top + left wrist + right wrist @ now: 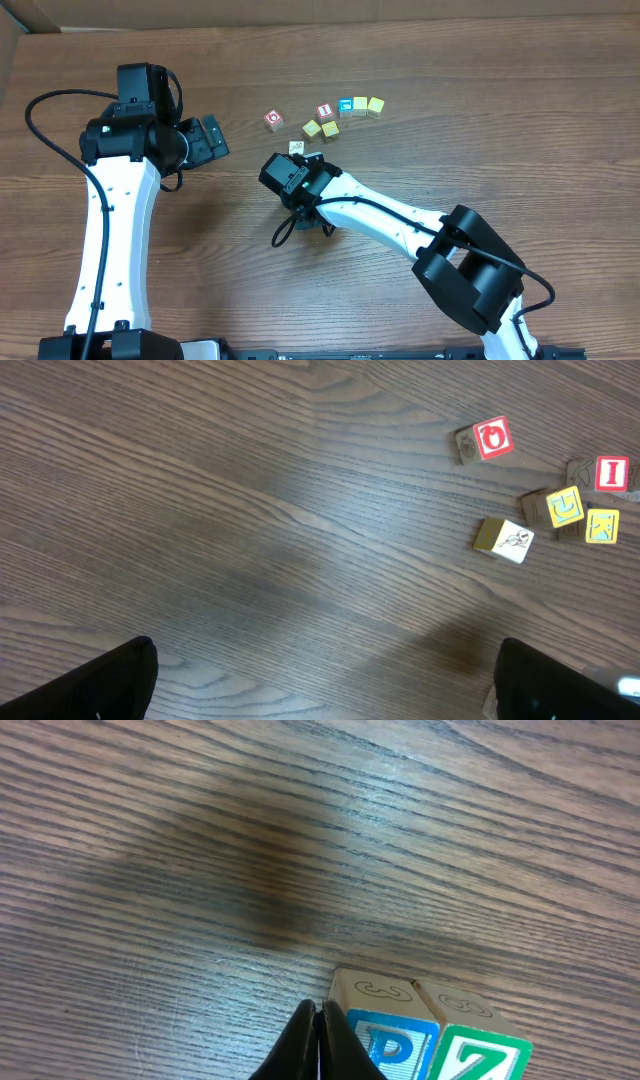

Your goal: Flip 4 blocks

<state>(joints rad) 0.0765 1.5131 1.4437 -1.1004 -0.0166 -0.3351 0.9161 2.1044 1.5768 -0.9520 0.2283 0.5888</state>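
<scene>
The right gripper (320, 1040) is pinched shut on nothing, tips just beside the blue P block (395, 1045), which touches the green Z block (478, 1058). The left gripper (208, 140) gapes wide, empty. The red O block (492, 438) and whitish block (505, 540) lie apart toward the tabletop's (480, 150) far edge.

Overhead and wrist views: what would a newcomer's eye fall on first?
A loose cluster of small letter cubes lies at the far middle of the table. The right gripper is shut, its tips beside the blue P block and the green Z block. The left gripper hangs open at the left.
</scene>
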